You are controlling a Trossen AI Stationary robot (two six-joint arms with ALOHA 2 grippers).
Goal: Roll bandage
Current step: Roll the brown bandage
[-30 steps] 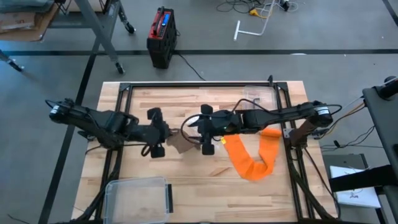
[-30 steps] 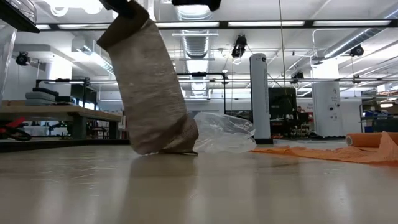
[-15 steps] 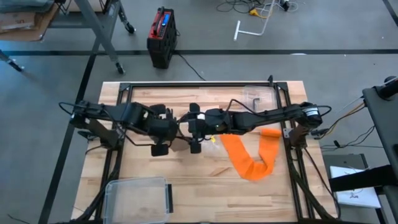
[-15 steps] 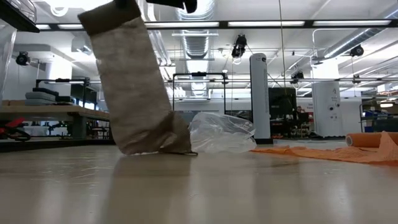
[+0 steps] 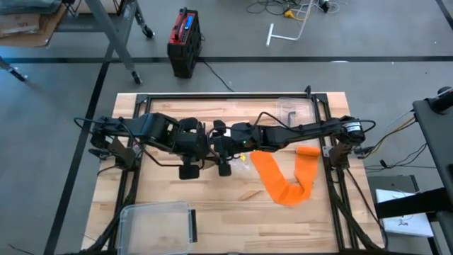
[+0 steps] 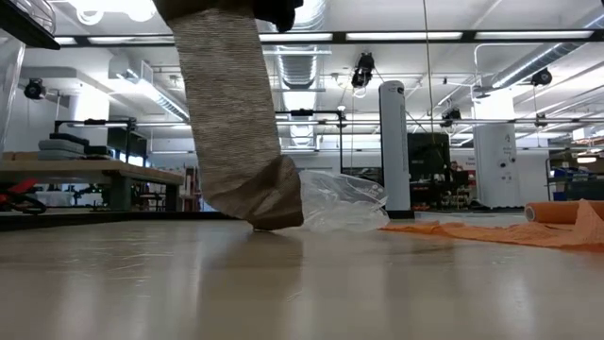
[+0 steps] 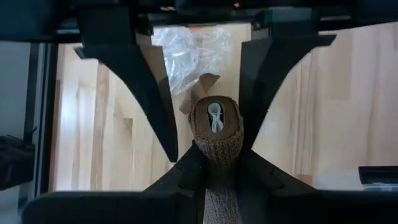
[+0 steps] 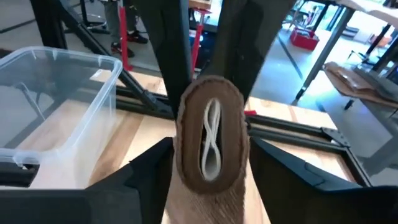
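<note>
Bandage [image 8: 210,140], ribbed brown roll (flattened oval), held between both grippers.

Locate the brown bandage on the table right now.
In the high view the brown bandage is at the table's middle, held up between the left gripper and right gripper, its lower end touching the wood beside the clear plastic wrapper.

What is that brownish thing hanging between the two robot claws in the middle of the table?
A tan bandage, pinched between the left gripper and the right gripper. The low view shows it hanging to the tabletop; both wrist views show its rolled end.
</note>
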